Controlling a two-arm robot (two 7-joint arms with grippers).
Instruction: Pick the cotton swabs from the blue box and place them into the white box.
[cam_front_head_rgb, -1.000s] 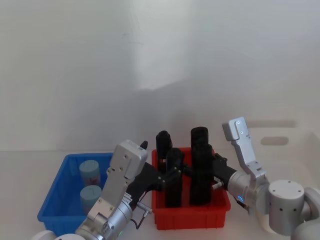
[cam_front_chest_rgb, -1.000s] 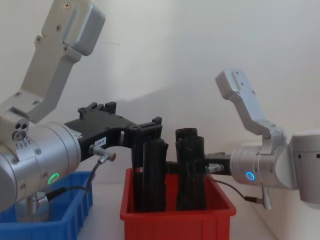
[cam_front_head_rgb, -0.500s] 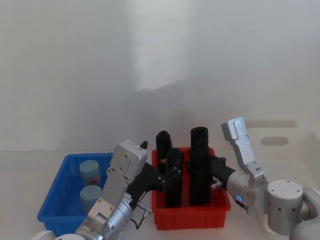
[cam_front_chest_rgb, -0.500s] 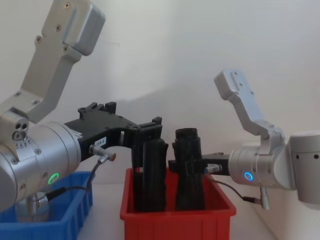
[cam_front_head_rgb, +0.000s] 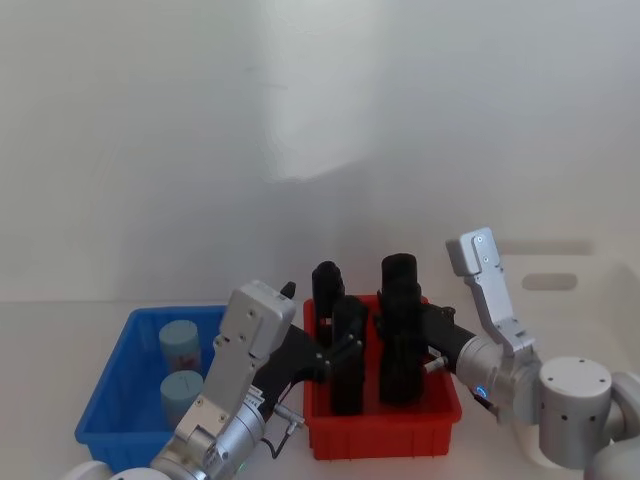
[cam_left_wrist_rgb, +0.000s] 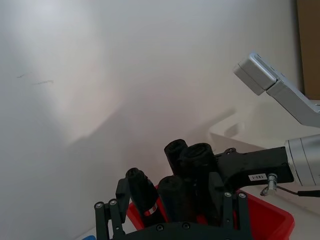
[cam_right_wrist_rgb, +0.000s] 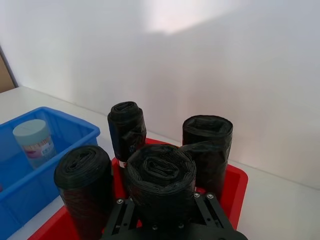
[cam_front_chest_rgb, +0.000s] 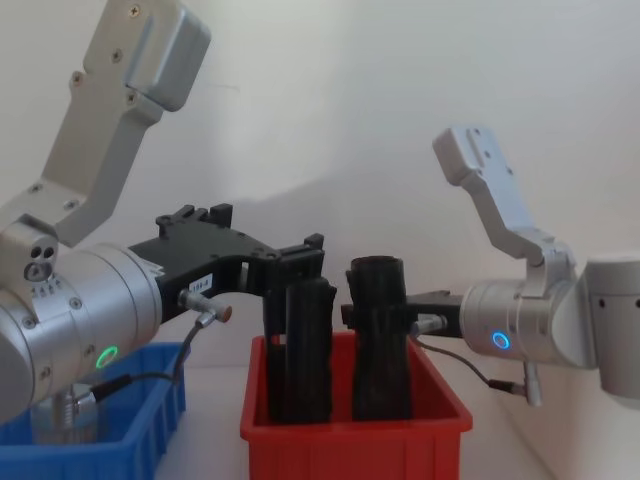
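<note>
Two jars of swabs (cam_front_head_rgb: 180, 343) stand upright in the blue box (cam_front_head_rgb: 110, 400), one behind the other, pale lids up. The blue box sits on the table (cam_front_head_rgb: 40, 330) at the robot's left. Just beside it, in the middle, is a red bin (cam_front_head_rgb: 380, 435) with four black rolls standing on end. The white box (cam_front_head_rgb: 590, 290) lies at the far right, beyond the right arm, well apart from the blue box.

The right pincer (cam_front_chest_rgb: 372, 308) reaches in from the right, level with the upper part of the near right roll (cam_front_chest_rgb: 380, 340). Its fingers are closed against that roll's sides. In the right wrist view the same roll sits right at the pincer, its coiled top facing the camera, with the other three rolls around and behind it. One jar shows off to the side in the blue box. Whether the held roll's base touches the bin floor cannot be told.

The left pincer (cam_front_head_rgb: 335, 350) hangs over the left edge of the red bin, above the gap between the two coloured bins. Its fingers are spread wide and hold nothing. Its tips are close to the near left roll (cam_front_head_rgb: 348, 350), and the left wrist view shows the rolls between and beyond the spread fingers. The swabs lie below and to the left of this arm, untouched.
</note>
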